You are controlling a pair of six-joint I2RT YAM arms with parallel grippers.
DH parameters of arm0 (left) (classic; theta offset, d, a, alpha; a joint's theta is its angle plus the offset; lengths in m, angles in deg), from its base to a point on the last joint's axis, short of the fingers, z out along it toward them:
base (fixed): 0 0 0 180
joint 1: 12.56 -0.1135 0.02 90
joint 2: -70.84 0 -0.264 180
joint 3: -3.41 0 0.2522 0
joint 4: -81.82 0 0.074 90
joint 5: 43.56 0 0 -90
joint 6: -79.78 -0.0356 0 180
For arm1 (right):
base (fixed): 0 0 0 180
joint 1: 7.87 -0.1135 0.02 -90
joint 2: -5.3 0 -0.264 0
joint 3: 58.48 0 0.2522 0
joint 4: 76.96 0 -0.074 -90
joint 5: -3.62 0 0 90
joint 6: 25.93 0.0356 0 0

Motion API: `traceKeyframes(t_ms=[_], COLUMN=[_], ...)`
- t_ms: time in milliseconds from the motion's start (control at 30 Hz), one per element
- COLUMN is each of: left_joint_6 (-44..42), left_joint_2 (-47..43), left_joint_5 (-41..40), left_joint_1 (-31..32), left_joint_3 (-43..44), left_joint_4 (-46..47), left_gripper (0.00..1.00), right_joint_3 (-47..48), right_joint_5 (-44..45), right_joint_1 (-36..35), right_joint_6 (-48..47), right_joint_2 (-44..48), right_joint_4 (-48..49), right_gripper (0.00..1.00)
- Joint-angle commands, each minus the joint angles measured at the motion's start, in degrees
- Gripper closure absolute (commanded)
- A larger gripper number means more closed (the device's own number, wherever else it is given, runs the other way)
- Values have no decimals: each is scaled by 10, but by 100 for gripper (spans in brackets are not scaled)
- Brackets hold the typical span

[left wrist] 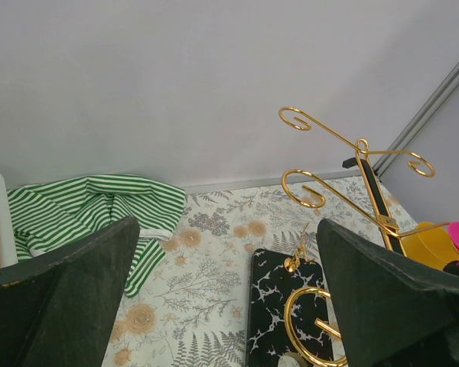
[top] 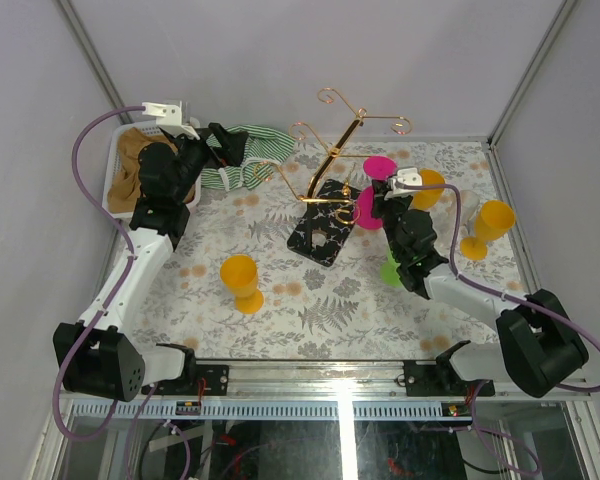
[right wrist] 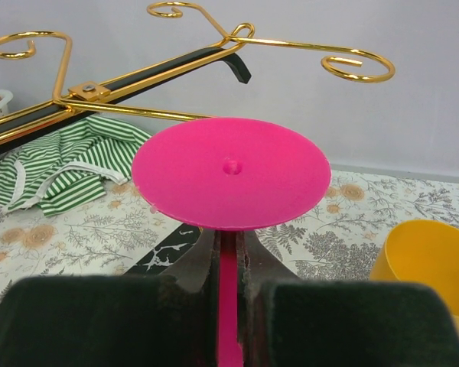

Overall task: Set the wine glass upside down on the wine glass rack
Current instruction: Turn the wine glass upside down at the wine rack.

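- Top view: one wine glass rack [top: 337,152] stands at centre frame on its black base [top: 322,235].
- The pink wine glass [top: 380,167] hangs just right of the rack, clenched in the right gripper [top: 382,195].
- The left gripper [top: 220,145] is at upper left, over the one striped cloth [top: 255,160] and beside the one white basket [top: 115,165]. It is spread wide and holds nothing.
- Glasses counted here: one pink and three yellow glasses [top: 242,280], one at lower-left centre and two at right. There is also one green glass [top: 390,270], half hidden under the right arm.
- Left wrist view: its two dark fingers [left wrist: 76,290] sit in the bottom corners with only air between them. The rack fills the right half. A yellow glass and a sliver of the pink one show at the right edge.
- Right wrist view: the fingers pinch the pink stem [right wrist: 226,298] at bottom centre. The round foot [right wrist: 229,172] faces the camera at mid-frame, just under the gold arms. Three curled hook ends show along the top, and the bowl is out of sight.
- Judged step: letting go of the inverted glass in an arm's hook. To do it well, keep the stem level in the gap of the hook. The foot should settle on the wire. Let go only once the wire bears it, since a sideways nudge could tip the light stand.
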State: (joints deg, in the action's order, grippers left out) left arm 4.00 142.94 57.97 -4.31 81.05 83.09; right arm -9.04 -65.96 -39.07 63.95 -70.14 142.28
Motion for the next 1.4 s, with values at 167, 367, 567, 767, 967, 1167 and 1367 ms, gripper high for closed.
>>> traceKeyframes(t_ms=[167, 367, 567, 767, 967, 1167, 1367], left_joint_6=[-9, -10, -14, -17, -17, -18, -16], left_joint_2=[2, 1, -4, -9, -13, -18, -19], left_joint_5=[-7, -10, -15, -19, -20, -23, -23], left_joint_1=[-1, -1, -1, -1, -1, -1, -1], left_joint_3=[-2, -4, -7, -9, -9, -10, -13], left_joint_4=[39, 39, 37, 32, 30, 28, 21], left_gripper=[0, 0, 0, 0, 0, 0, 0], right_joint_3=[-23, -23, -4, -5, -19, -49, -53], right_joint_5=[-11, -47, -70, -78, -80, -61, -48], right_joint_1=[-9, -9, -12, -15, -17, -17, -17], right_joint_6=[0, 8, 16, 20, 9, 6, 0], right_joint_2=[26, 21, 6, 15, 64, 152, 233], right_joint_4=[-34, -44, -57, -70, -110, -162, -224], right_gripper=[100, 100, 91, 70, 47, 40, 37])
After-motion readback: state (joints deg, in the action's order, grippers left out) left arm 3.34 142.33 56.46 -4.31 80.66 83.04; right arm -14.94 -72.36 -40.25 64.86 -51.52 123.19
